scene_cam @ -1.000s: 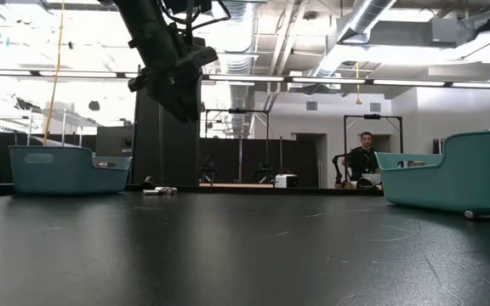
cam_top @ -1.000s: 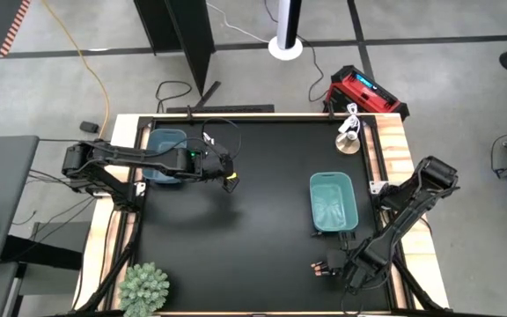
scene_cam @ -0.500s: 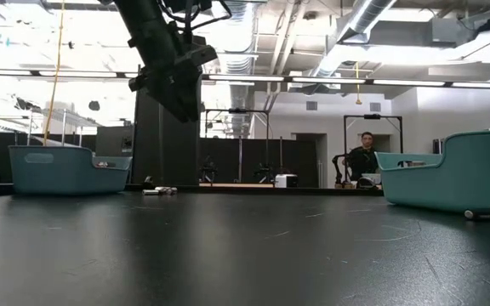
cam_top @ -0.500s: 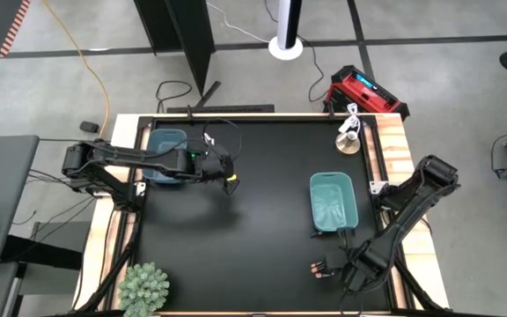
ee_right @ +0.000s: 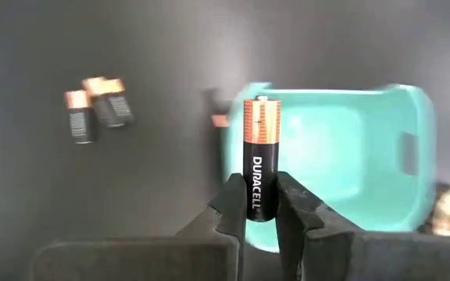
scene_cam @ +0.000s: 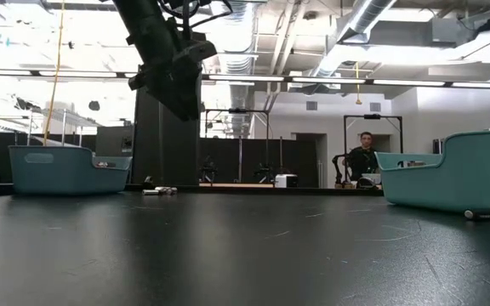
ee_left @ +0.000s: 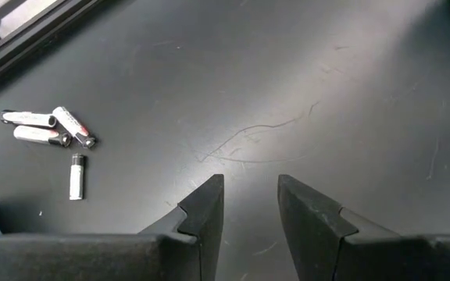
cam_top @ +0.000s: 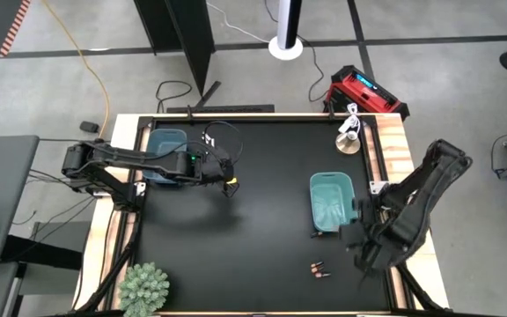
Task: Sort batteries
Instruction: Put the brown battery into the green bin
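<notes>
My right gripper [ee_right: 260, 204] is shut on a black battery with a copper end [ee_right: 258, 148]. It is held in the air just near of the right teal bin [cam_top: 333, 202], which also shows in the right wrist view [ee_right: 342, 164]. Three dark batteries [cam_top: 318, 268] lie on the black table and also show in the right wrist view [ee_right: 96, 113]. A fourth [ee_right: 220, 120] lies by the bin's wall. My left gripper [ee_left: 250, 195] is open and empty above the table [cam_top: 228, 184], near the left teal bin [cam_top: 164, 151]. Several whitish batteries [ee_left: 51, 134] lie on the table ahead of it. My right gripper pinches the battery's black body [ee_right: 258, 199] between its two fingers [ee_right: 229, 204], at the end away from the copper cap. The battery lies along the fingers, with its copper end [ee_right: 258, 117] sticking out past the fingertips. It is lifted clear of the table.
A potted plant [cam_top: 143, 287] stands at the near left corner. A small lamp-like object [cam_top: 350, 136] is at the far right edge. A battery [scene_cam: 483, 214] lies on the table by the right bin. A person sits in the room behind [scene_cam: 362, 157].
My right gripper has risen from the table near its near edge with one battery. It has moved up and toward the far and right edges, toward the right bin. Three batteries have stayed on the table where it was.
</notes>
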